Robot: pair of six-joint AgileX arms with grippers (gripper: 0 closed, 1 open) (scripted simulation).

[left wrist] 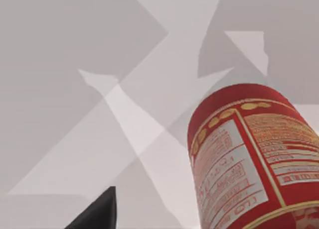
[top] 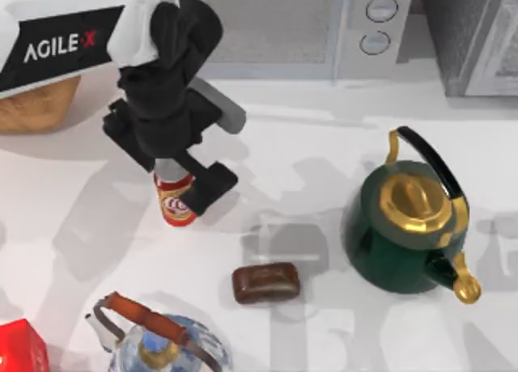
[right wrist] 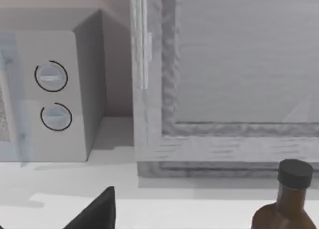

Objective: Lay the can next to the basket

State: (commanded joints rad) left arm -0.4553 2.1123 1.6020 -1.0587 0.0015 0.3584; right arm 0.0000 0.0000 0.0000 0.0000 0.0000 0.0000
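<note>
Currently the left arm reaches in from the far left, and the left gripper (top: 180,180) sits over the can (top: 176,200), left of table centre. In the top view the black fingers (top: 212,184) flank the can's upper part, and the left wrist view shows the can (left wrist: 254,159) close up beside 1 dark fingertip (left wrist: 97,213). The gripper appears still open around the can near its top, with a gap between fingertip and can. Gripping near the top would leave the lower body free, which suits a later set-down on the table surface.

The can stands upright, or close to it; whether its base touches the table cannot be determined.

The basket (top: 36,103) lies at the far left edge, partly under the arm's white link. It is well apart from the can, so the transfer toward it is judged not yet complete.

Other items near the route:
- brown block (top: 266,282), right of and nearer than the can
- glass kettle (top: 162,344), at the near edge
- red box (top: 20,348), at the near left corner
- green kettle (top: 409,226), well to the right

The right wrist view faces a microwave (right wrist: 50,97) and a dark bottle (right wrist: 286,201); the state of the right gripper's fingers cannot be determined.
</note>
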